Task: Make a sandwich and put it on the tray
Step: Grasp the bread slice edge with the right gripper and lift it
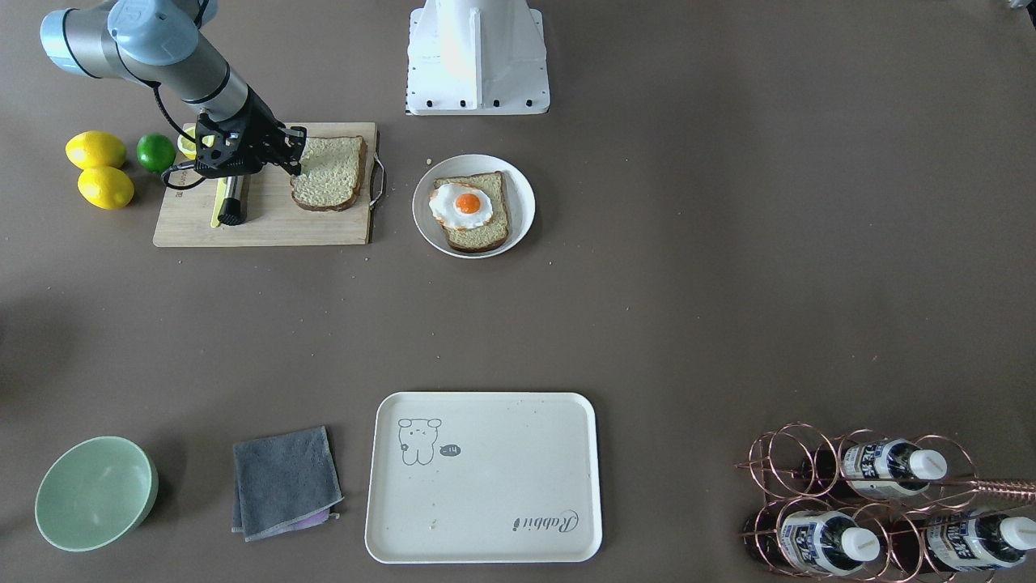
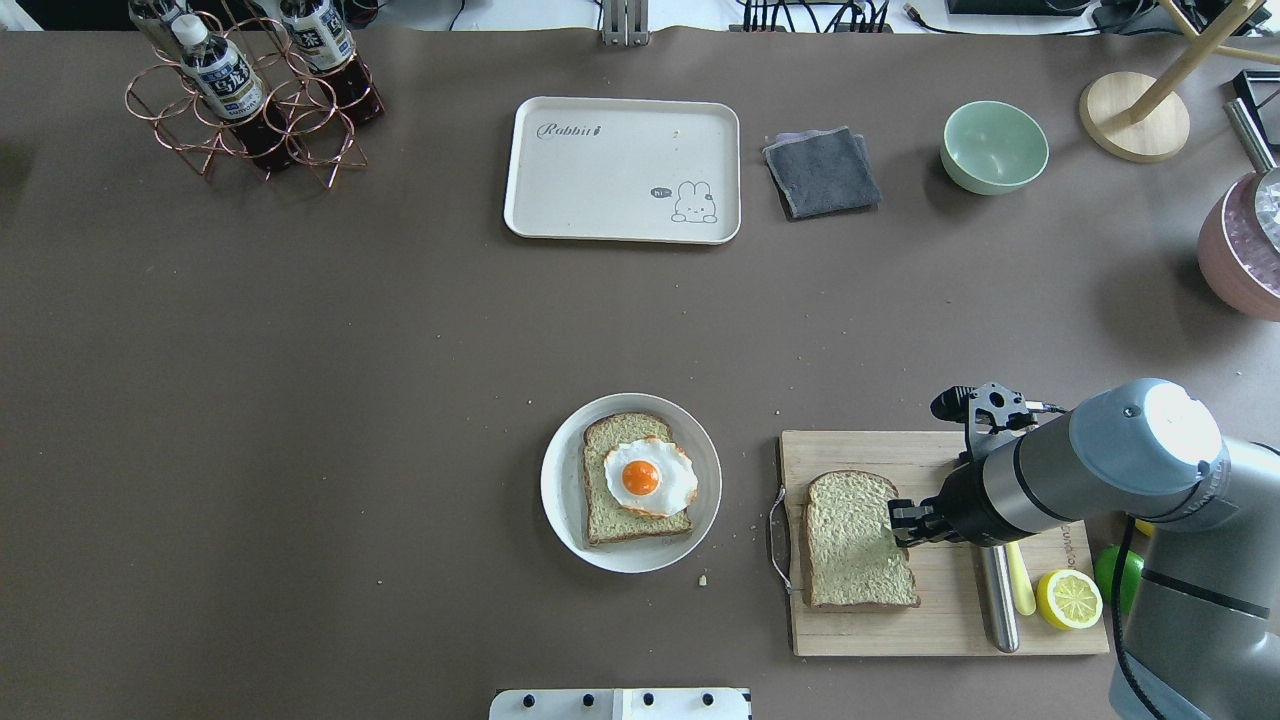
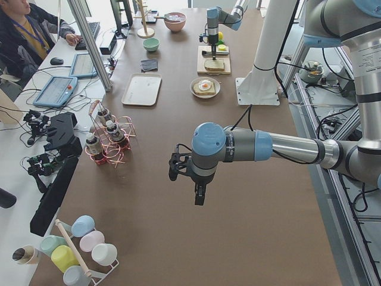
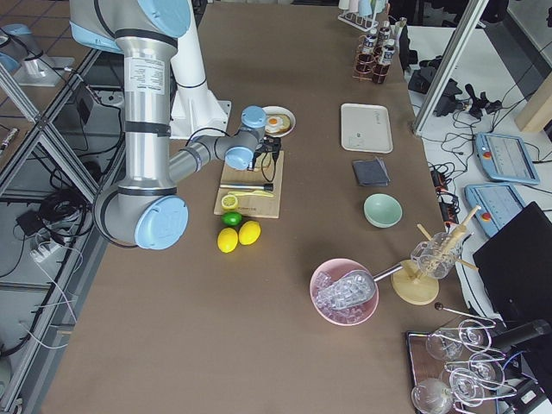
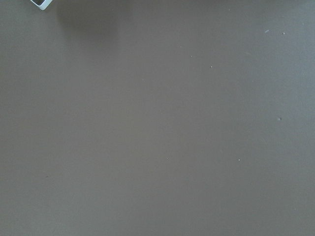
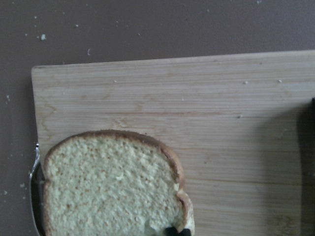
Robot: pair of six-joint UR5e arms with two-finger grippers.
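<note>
Bread slice on cutting board, edge at right claw, grip state unclear.

- You've got a wide lane of bare table between the plate and the tray.
- Tray flanks: a grey cloth sits just beside its end on the robot's right, with a bowl past that. The bottle rack is well apart on the other side.
- There's a narrow strip between the plate and the cutting board, and the board's metal handle juts into it.
- On the board, a knife and a lemon half crowd the side behind the right gripper. A lime sits just off that edge.
- The plate-side edge of the bread slice is open to you.
</note>
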